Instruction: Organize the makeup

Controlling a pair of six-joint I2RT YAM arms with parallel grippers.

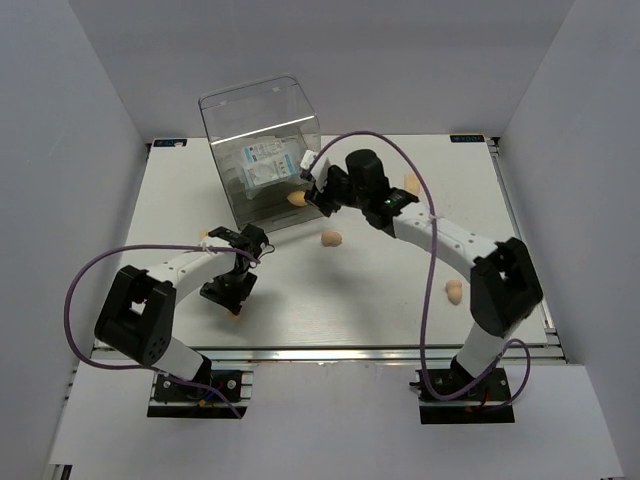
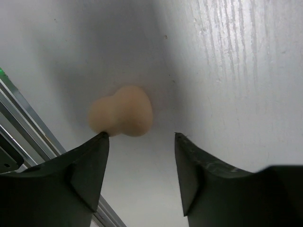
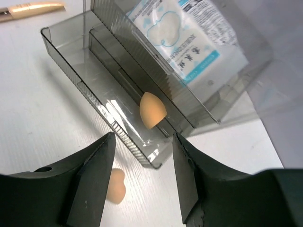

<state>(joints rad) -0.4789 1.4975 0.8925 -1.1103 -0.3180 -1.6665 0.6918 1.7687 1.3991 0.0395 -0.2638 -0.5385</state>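
Top external view: white table; clear plastic drawer box at far left, white-and-blue flat packets inside. Right gripper, jaws apart, empty, hovered over pulled-out drawer tray holding peach egg-shaped sponge. Left gripper, jaws apart, nearer loose peach gourd-shaped sponge on near-left table: sponge just beyond fingertips, offset toward one finger, touching its tip, long axis across jaw gap.

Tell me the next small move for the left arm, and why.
Probably ease the left gripper forward and sideways until the peach sponge sits centred between its fingers. The jaws stand open, but the sponge lies on the table beyond the fingertips, nearer one finger than the other, so closing now would likely miss it.
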